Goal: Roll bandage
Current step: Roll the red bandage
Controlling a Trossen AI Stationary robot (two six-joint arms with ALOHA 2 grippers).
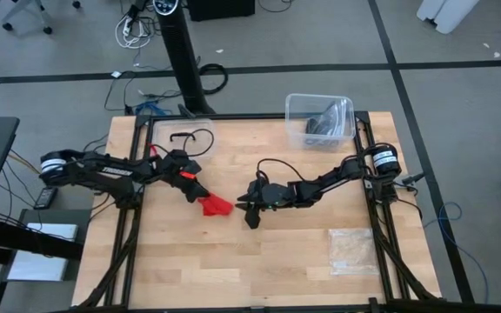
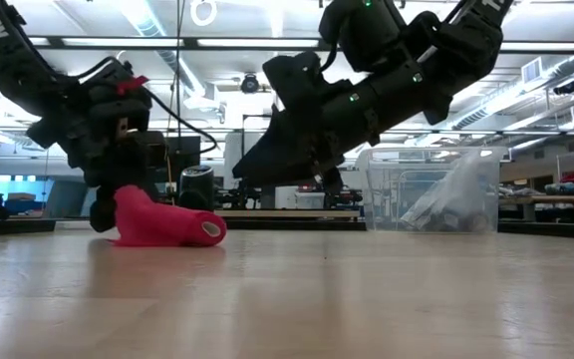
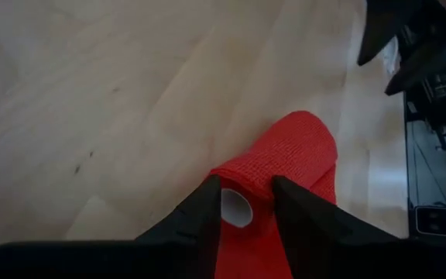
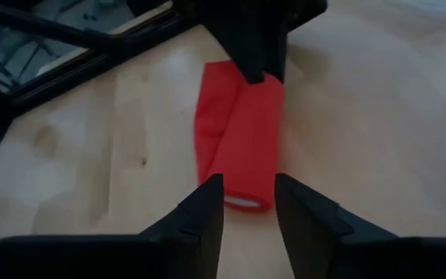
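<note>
I see L gripper (image 3: 246, 203) part open at 1 end of bandage (image 1: 217, 205) roll, table ctr-left | R gripper (image 4: 248, 203) just right of roll, jaws apart, holding nothing | clear bin (image 1: 318, 121) far right

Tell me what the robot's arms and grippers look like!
Both arms are dark, almost black, built from jointed segments. The left arm has small orange-red accents and a white-banded base; the right arm also ends in a white-banded base, with thin black cables looping off it. The left gripper and right gripper each have two flat, dark, wedge-shaped fingers.
</note>
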